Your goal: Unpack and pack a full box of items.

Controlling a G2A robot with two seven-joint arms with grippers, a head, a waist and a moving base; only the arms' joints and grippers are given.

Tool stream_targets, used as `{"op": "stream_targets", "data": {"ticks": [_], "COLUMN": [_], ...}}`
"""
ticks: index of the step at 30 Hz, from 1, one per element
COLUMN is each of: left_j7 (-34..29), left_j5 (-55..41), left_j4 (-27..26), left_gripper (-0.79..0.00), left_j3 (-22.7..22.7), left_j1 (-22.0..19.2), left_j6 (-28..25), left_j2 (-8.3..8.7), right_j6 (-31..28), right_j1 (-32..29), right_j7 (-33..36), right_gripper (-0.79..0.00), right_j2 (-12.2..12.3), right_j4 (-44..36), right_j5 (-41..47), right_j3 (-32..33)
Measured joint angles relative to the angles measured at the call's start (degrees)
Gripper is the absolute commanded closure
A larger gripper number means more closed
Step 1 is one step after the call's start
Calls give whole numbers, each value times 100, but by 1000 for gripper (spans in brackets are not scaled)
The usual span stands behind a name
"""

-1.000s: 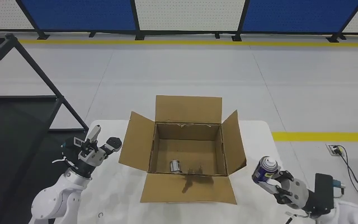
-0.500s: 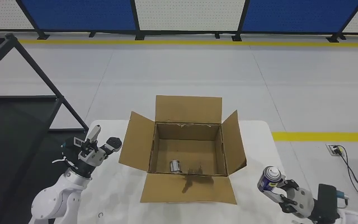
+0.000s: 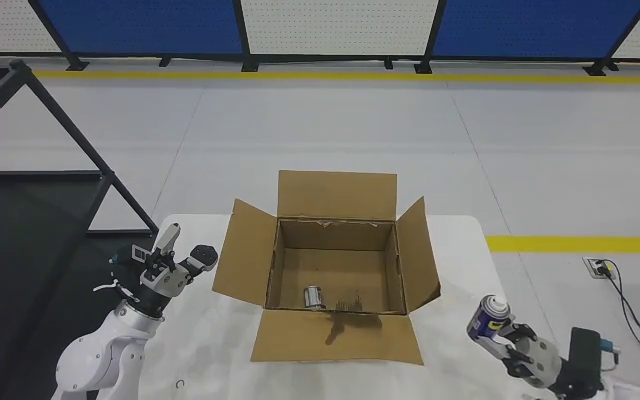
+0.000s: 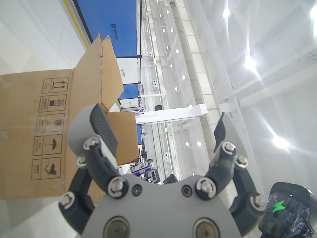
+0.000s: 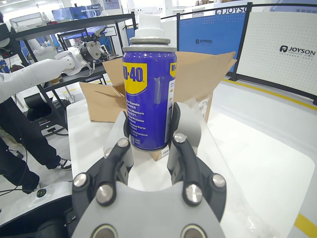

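An open cardboard box (image 3: 335, 265) stands mid-table with all flaps spread; a small metal item (image 3: 314, 296) lies on its floor. My right gripper (image 5: 149, 125) is shut on a blue and yellow spray can (image 5: 148, 92) with a white cap, held upright near the table's front right corner (image 3: 490, 322), to the right of the box (image 5: 195, 75). My left gripper (image 4: 158, 127) is open and holds nothing; it points upward beside the box's left flap (image 4: 49, 130), at the table's left edge (image 3: 178, 262).
The white table (image 3: 200, 330) has bare surface in front of the box and on both sides. A black rack (image 3: 50, 130) stands left of the table. A person's legs (image 5: 22, 134) show beside the table in the right wrist view. Blue panels (image 3: 340, 25) line the back.
My right gripper has carried the spray can to the right and toward the table's front edge, away from the box. The left arm has stayed still.
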Motion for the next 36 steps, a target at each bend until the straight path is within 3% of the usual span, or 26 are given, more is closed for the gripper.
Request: {"op": "stream_targets", "data": {"ticks": [10, 19, 29, 36], "left_j7": [0, 0, 0, 0], "left_j5": [0, 0, 0, 0], "left_j4": [0, 0, 0, 0], "left_gripper": [-785, -785, -785, -785], "left_j3": [0, 0, 0, 0], "left_j1": [0, 0, 0, 0], "left_j6": [0, 0, 0, 0], "left_j2": [0, 0, 0, 0], "right_j6": [0, 3, 7, 339], "right_j1": [1133, 1730, 1748, 1639], "right_j7": [-1855, -1771, -1774, -1067], "right_gripper": [0, 0, 0, 0], "right_j2": [64, 188, 195, 176], "right_j4": [2314, 3248, 3273, 3094], "right_j5": [-1554, -2012, -2044, -1825], "right_j3": [-1290, -1859, -1870, -1828]}}
